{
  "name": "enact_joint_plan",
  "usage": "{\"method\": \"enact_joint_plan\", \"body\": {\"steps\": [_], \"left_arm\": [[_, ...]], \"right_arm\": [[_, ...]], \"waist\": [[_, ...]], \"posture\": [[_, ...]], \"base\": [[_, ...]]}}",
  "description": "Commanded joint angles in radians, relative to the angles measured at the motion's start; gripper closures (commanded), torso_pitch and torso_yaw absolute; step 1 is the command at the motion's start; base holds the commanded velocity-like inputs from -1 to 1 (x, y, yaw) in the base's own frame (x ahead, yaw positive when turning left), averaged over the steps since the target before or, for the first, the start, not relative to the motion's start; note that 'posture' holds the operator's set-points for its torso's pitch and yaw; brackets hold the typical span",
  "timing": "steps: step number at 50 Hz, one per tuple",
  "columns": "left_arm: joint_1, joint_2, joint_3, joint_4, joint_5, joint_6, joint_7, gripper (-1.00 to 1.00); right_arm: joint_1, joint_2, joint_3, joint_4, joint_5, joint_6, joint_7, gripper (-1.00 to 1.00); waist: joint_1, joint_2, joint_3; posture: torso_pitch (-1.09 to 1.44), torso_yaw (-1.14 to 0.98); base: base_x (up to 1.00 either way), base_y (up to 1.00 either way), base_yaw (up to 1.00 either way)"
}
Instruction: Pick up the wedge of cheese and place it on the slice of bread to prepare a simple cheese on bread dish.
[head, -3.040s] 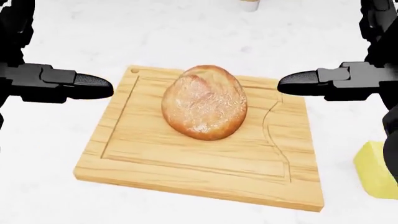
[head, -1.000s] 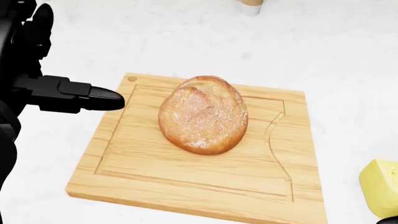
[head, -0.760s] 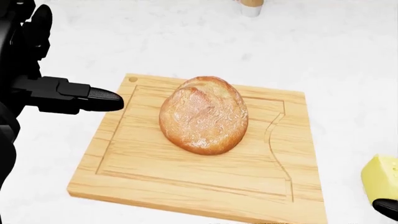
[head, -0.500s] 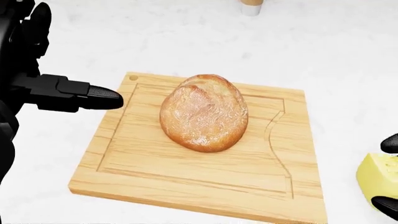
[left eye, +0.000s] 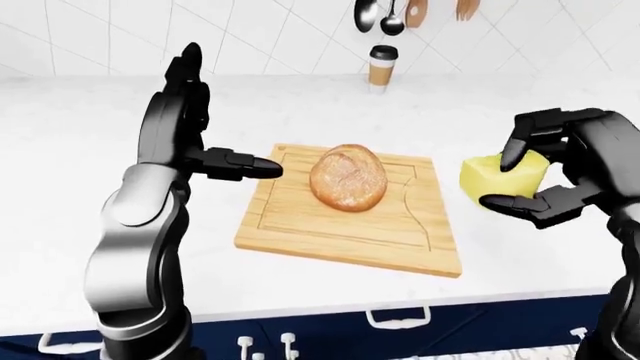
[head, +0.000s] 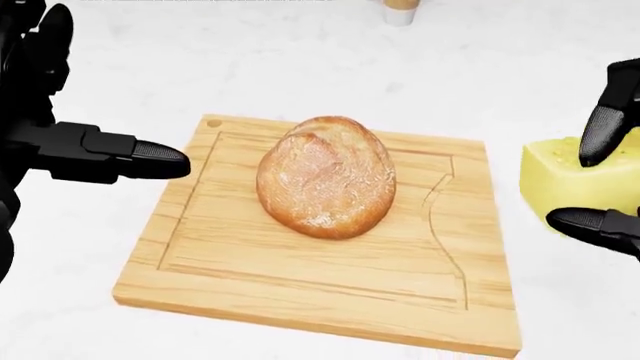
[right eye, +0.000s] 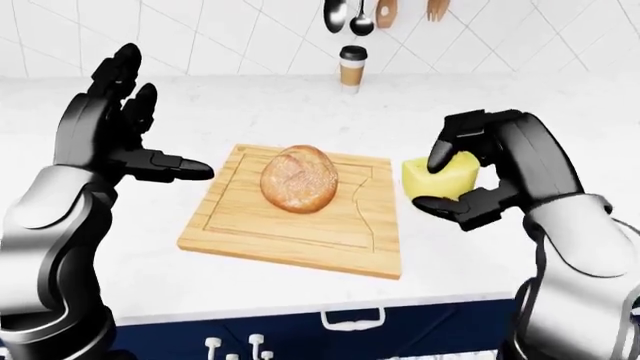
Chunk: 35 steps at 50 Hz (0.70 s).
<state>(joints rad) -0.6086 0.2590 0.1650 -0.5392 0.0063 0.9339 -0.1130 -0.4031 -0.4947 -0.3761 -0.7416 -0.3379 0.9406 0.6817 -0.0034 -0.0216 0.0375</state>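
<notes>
A round brown bread loaf (head: 327, 176) lies on a wooden cutting board (head: 230, 277) in the middle of the white counter. My right hand (right eye: 447, 182) is shut on the yellow cheese wedge (right eye: 439, 175) and holds it in the air just right of the board's right edge; the wedge also shows in the head view (head: 568, 176). My left hand (right eye: 110, 127) is open, fingers spread upward, thumb (head: 125, 154) pointing at the board's left edge, touching nothing.
A paper coffee cup (left eye: 382, 67) stands at the top of the counter by the tiled wall. Utensils (left eye: 380, 15) hang above it. Blue cabinet fronts with handles (left eye: 398, 319) run below the counter edge.
My right hand has closed on the cheese wedge and lifted it off the counter, up and toward the board. The left hand has stayed beside the board. The camera shifted slightly.
</notes>
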Motion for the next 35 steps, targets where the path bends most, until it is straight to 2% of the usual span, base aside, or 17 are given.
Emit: {"method": "enact_joint_plan", "body": {"steps": [1, 6, 10, 13, 23, 35], "left_arm": [[-0.026, 0.010, 0.009, -0.028, 0.002, -0.025, 0.005, -1.00], [-0.023, 0.016, 0.016, -0.039, -0.004, -0.017, 0.006, -1.00], [-0.027, 0.021, 0.020, -0.035, -0.007, -0.018, 0.009, -1.00], [-0.030, 0.025, 0.021, -0.036, -0.008, -0.015, 0.010, -1.00], [-0.034, 0.038, 0.029, -0.038, -0.011, -0.009, 0.009, -1.00], [-0.028, 0.040, 0.031, -0.047, -0.014, 0.001, 0.004, -1.00]], "right_arm": [[-0.068, -0.021, 0.012, 0.011, -0.007, -0.014, -0.034, 0.73], [-0.262, -0.036, 0.118, 0.148, -0.013, -0.015, -0.055, 0.73], [-0.396, 0.002, 0.183, 0.272, -0.018, -0.058, -0.083, 0.73], [-0.445, 0.048, 0.221, 0.350, -0.022, -0.115, -0.109, 0.73], [-0.584, 0.163, 0.281, 0.564, -0.023, -0.234, -0.173, 0.73], [-0.606, 0.263, 0.321, 0.659, -0.011, -0.305, -0.229, 0.73]], "waist": [[0.001, -0.001, -0.021], [0.001, 0.007, -0.022], [0.001, 0.013, -0.020], [0.000, 0.017, -0.019], [0.000, 0.028, -0.020], [-0.001, 0.034, -0.021]], "posture": [[0.00, 0.00], [0.00, 0.00], [0.00, 0.00], [0.00, 0.00], [0.00, 0.00], [0.00, 0.00]], "base": [[0.00, 0.00, 0.00], [0.00, 0.00, 0.00], [0.00, 0.00, 0.00], [0.00, 0.00, 0.00], [0.00, 0.00, 0.00], [0.00, 0.00, 0.00]]}}
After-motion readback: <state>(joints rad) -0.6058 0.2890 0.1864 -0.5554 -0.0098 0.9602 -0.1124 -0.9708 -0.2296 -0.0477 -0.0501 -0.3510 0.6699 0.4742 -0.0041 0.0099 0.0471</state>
